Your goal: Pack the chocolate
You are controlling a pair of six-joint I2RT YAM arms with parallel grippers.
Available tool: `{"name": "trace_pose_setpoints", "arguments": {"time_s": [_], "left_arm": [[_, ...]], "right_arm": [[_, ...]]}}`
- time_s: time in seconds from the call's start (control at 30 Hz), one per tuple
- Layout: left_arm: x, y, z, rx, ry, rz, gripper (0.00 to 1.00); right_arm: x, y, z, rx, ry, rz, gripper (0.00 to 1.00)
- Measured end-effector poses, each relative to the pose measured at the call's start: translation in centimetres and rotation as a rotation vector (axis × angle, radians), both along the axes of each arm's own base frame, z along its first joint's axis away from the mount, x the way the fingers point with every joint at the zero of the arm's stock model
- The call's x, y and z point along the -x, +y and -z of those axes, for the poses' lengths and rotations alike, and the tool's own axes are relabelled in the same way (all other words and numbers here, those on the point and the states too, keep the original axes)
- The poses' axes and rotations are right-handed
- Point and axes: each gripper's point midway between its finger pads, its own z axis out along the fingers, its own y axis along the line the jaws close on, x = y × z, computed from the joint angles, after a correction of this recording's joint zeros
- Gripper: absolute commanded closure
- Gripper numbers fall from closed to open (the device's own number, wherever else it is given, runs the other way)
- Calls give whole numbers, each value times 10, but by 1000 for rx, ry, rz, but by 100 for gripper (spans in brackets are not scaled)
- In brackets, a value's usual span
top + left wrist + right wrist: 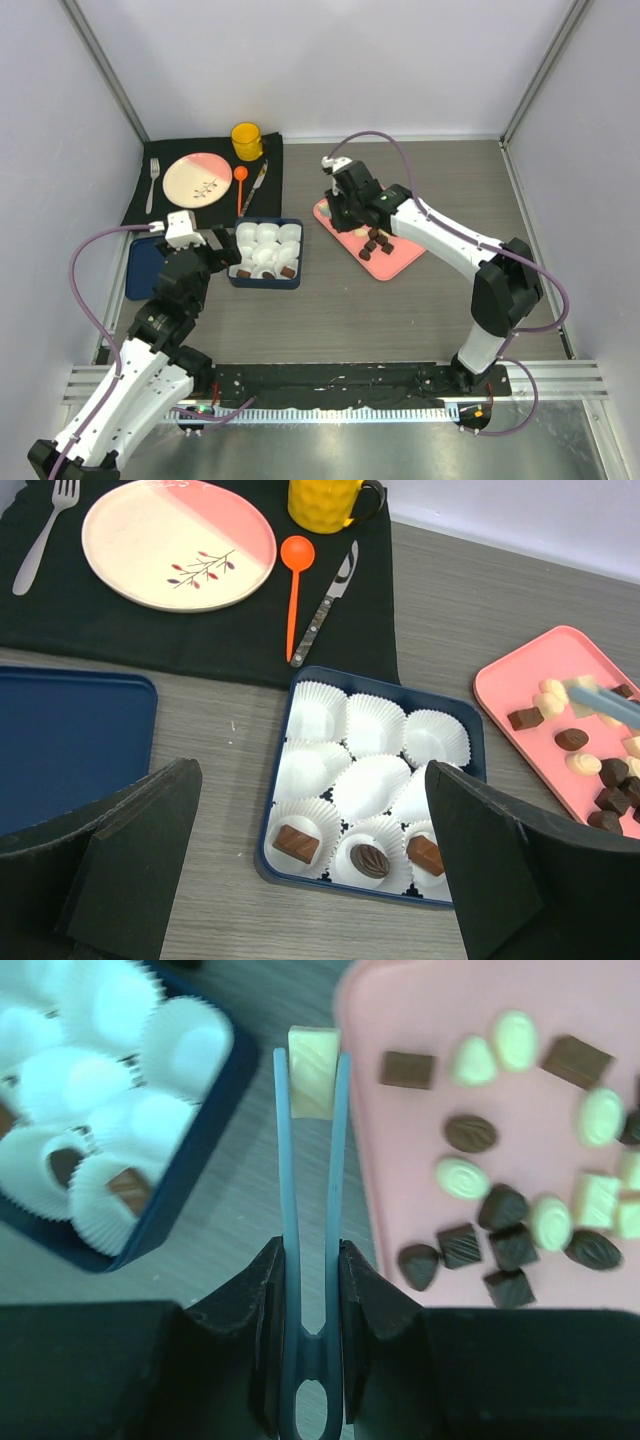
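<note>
The right pincer [312, 1265], clenched on blue plastic tongs [288, 1160] pinching a cream-white chocolate cube [313, 1057], needs steady pressure while moving to the white paper cups [185, 1045] on its left.

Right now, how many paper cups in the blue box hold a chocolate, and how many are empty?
Filled cups, one chocolate each: 3
Empty cups: 6
Total: 9 cups in the blue box
</note>
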Motion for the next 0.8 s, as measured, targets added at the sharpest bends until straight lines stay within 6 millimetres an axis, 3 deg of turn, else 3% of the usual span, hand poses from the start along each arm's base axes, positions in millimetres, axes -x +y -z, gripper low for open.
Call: {"name": "trace_pose_setpoints", "arguments": {"time_s": [0.23,0.37,0.53,0.8], "left_arm": [[0,0,0,0,0,0,0],[0,0,0,0,0,1,0],[0,-1,0,1,0,3,0],[0,-1,0,0,0,3,0]], "right_arm": [[41,60,-8,-50,-7,-284,90],[54,79,-6,-56,-4,-402,89],[58,90,2,-3,-12,-550,89],[55,84,11,144,-48,-747,88]]}}
